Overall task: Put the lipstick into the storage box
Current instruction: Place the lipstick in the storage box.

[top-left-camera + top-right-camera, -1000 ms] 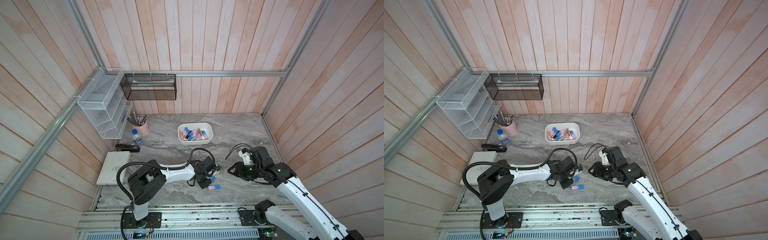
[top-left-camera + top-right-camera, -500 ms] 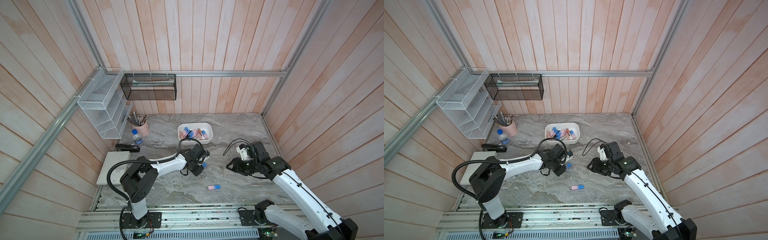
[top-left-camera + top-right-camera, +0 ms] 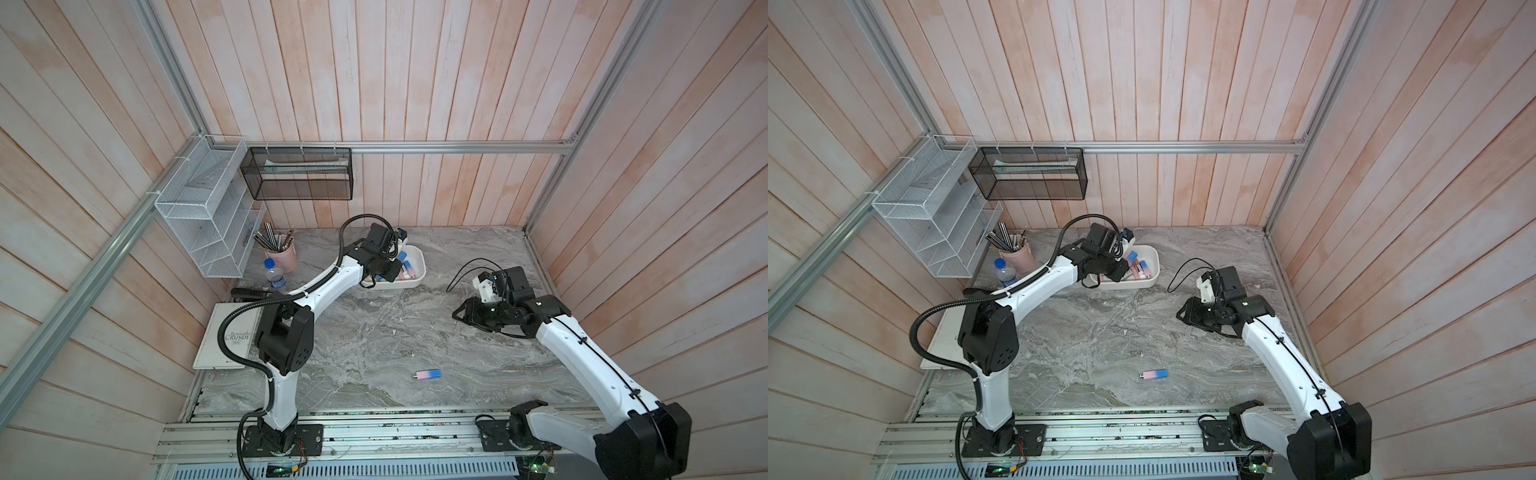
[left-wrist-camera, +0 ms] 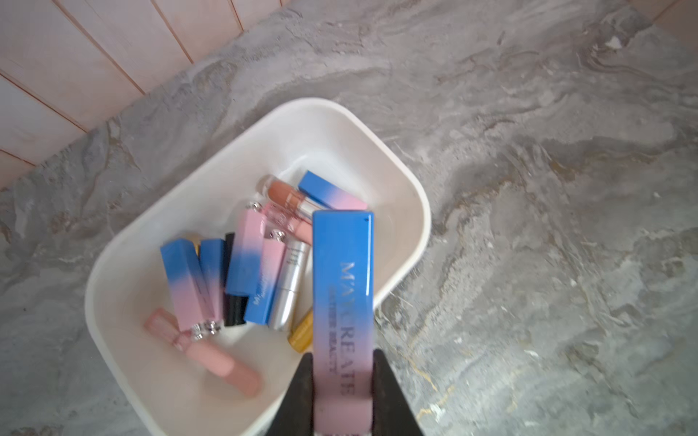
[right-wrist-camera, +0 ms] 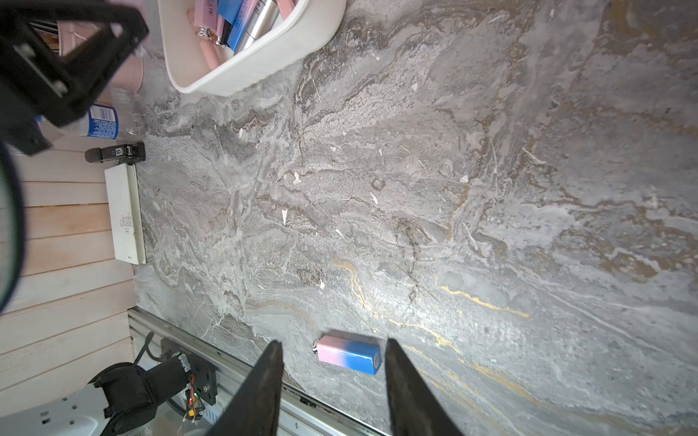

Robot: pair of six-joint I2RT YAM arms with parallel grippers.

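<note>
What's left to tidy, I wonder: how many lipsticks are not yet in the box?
2. One lipstick is held by the left gripper over the box; a second lipstick lies on the table toward its front edge.

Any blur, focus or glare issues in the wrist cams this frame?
Left wrist view: held lipstick close and soft, lettering smeared, storage box contents slightly blurred. Right wrist view: fingers out of focus, loose lipstick sharp. No harsh glare in either.

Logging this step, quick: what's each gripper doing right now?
Left gripper: closed, holding a blue-and-pink lipstick.
Right gripper: open, holding nothing.
</note>
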